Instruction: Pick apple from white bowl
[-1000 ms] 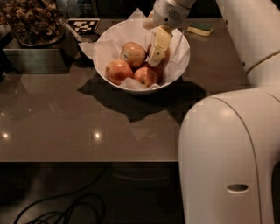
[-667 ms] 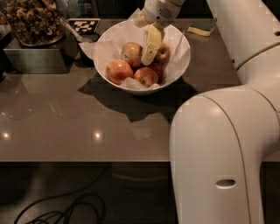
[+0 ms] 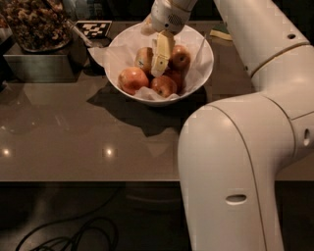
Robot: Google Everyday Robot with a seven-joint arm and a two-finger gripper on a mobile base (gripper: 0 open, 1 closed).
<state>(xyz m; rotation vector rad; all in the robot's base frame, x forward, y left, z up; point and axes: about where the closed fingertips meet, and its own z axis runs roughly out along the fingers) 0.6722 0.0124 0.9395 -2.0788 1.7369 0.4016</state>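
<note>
The white bowl [image 3: 201, 73], lined with crumpled white paper, stands on the brown table and holds several red-yellow apples. One apple [image 3: 133, 80] lies at the left, one [image 3: 163, 86] at the front, one [image 3: 180, 57] at the right, and one [image 3: 143, 58] at the back left. My gripper [image 3: 158, 70] hangs down from the white wrist [image 3: 169, 13] into the middle of the bowl. It sits between the back-left and right apples, its tip just above the front apple. No apple is lifted.
A dark container of nuts [image 3: 33, 23] sits in a metal tray [image 3: 39, 67] at the back left, with a black-and-white tag [image 3: 93, 28] beside it. My large white arm [image 3: 235, 166] fills the right foreground. Cables [image 3: 73, 235] lie on the floor below the table's front edge.
The gripper has moved left across the bowl, from over the right apple to the middle, and slightly lower. The arm's big link has swung left too. The apples have not moved.
</note>
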